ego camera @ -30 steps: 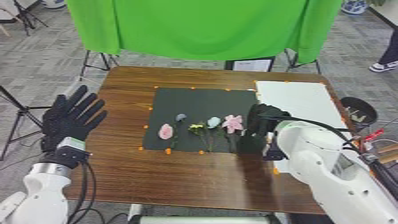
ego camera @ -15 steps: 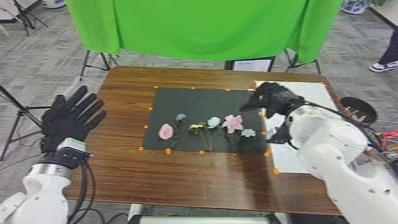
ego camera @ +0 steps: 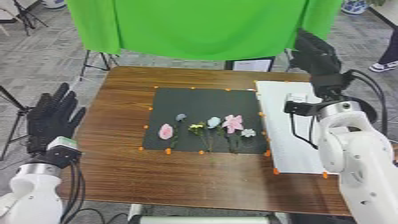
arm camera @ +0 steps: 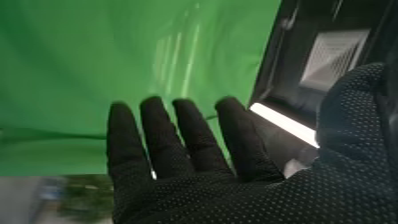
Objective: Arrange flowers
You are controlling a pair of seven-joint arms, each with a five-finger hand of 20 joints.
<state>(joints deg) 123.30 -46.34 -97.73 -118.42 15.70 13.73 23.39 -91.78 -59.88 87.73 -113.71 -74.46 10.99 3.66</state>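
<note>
In the head view my right hand (ego camera: pixel 317 56) is raised over the back right corner of the table, away from the flowers. The right wrist view has the same hand (arm camera: pixel 258 195) open, its fingers straight and holding nothing. My left hand (ego camera: pixel 53 119) is open beside the table's left edge. On the black mat (ego camera: pixel 202 100) several flowers lie side by side: a pink one (ego camera: pixel 166 131), a blue-purple one (ego camera: pixel 181 117), a small yellow one (ego camera: pixel 196 126), a pale blue one (ego camera: pixel 214 122), a larger pink one (ego camera: pixel 233 123) and a whitish one (ego camera: pixel 248 133).
A white board (ego camera: pixel 289 145) lies right of the mat, with orange markers along its edges. Behind the table hangs a green cloth (ego camera: pixel 204 30). A dark-framed object (ego camera: pixel 251 65) stands at the table's back edge.
My right hand has moved up and away from the mat, uncovering the whitish flower and the board. My left hand has shifted slightly outward. The flowers visible throughout have kept their places.
</note>
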